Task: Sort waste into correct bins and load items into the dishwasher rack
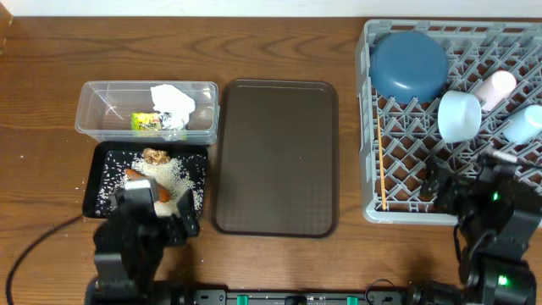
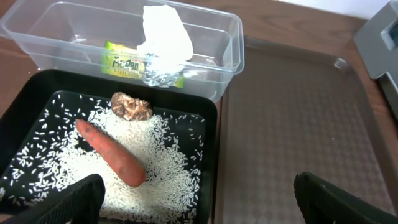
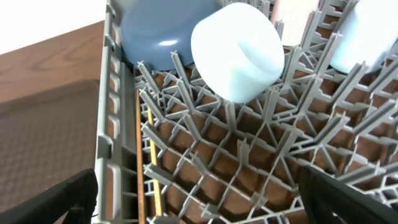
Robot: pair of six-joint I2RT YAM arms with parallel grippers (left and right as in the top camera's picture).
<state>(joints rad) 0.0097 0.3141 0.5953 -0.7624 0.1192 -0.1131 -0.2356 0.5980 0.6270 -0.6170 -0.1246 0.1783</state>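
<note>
The clear tub (image 1: 91, 114) holds a crumpled white napkin (image 2: 165, 34) and a yellow-green wrapper (image 2: 124, 62). In the black tray (image 2: 211, 149) lie the carrot (image 2: 109, 152), a brown lump (image 2: 130, 107) and scattered rice (image 2: 161, 168). My left gripper (image 2: 199, 199) hangs open over the tray's near right edge, holding nothing. The grey rack (image 1: 373, 212) holds the dark-blue bowl (image 1: 408, 65), white bowl (image 3: 239, 50), pink cup (image 1: 495, 87), light-blue cup (image 1: 523, 124) and chopsticks (image 3: 140, 155) along its left wall. Above the rack's near side, my right gripper (image 3: 199, 202) is open and empty.
A large dark brown serving tray (image 1: 275, 157) lies between the two bins and the rack. The rack's upright pegs (image 3: 249, 149) stand right under my right gripper. A black cable (image 1: 34, 246) runs across the table at the near left.
</note>
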